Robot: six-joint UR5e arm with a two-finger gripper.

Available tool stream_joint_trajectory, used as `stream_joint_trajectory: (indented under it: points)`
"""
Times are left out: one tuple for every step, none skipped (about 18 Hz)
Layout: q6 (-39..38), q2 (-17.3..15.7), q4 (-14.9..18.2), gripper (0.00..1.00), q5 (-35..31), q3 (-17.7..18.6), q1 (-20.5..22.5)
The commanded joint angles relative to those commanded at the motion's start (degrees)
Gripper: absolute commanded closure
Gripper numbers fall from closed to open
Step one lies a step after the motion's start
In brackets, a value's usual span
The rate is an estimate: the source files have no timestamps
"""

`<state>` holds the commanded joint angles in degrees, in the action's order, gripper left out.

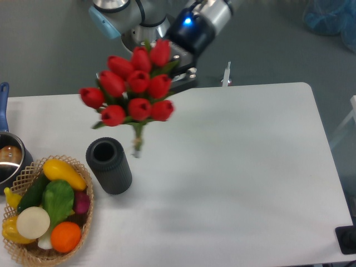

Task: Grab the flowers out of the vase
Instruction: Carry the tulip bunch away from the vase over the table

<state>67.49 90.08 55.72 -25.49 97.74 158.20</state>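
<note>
Red tulip buds fill the upper middle of my only view, the fixed camera looking down on the white table. The flowers hang in the air, clear of the vase: the bunch is tilted, heads up and to the left, and the tied stems trail down to a blurred end just right of the vase's mouth, not touching it. I count about nine buds with green leaves between them.

The gripper sits behind the right side of the bunch, below the arm's wrist with its blue light. The blooms cover most of the fingers, so I see only a dark finger poking out to the right of the buds; the claw appears clamped on the flowers, since nothing else carries them.

The vase stands upright on the table, a dark ribbed cylinder with its round mouth open and nothing in it. Just to its left and lower is a wicker basket of fruit and vegetables, yellow, green, white and orange pieces piled in. At the far left edge a metal pot with a blue handle is partly cut off by the frame.
</note>
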Motion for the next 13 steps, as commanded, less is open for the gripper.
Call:
stream_joint_trajectory:
  points:
    - [0.62, 0.44, -0.09, 0.83, 0.17, -0.61, 1.14]
    - [0.54, 0.45, 0.08, 0.83, 0.26, -0.97, 2.37]
    - [0.54, 0.45, 0.17, 0.83, -0.08, -1.23, 2.99]
    - [0.80, 0.45, 0.09, 0.83, -0.17, -1.23, 3.87]
    - [0.80, 0.45, 0.09, 0.83, -0.17, -1.41, 4.31]
    - [0.80, 0.54, 0.09, 0.84, -0.26, -1.50, 4.40]
    - [0.80, 0.54, 0.00, 0.85, -0.44, -1.67, 4.49]
    - [0.89, 0.62, 0.00, 0.85, -0.87, -1.85, 4.49]
    - [1.06, 1.23, -0.18, 0.85, -1.49, -2.02, 4.32]
    - [1.15, 2.63, -0.18, 0.85, -2.80, -2.63, 4.14]
    - [1.15, 3.08, -0.18, 0.85, -4.99, -3.34, 3.96]
    - [0.81, 3.35, -0.18, 0.86, -7.01, -3.95, 3.53]
    - [0.80, 3.35, -0.09, 0.86, -8.60, -4.39, 3.35]
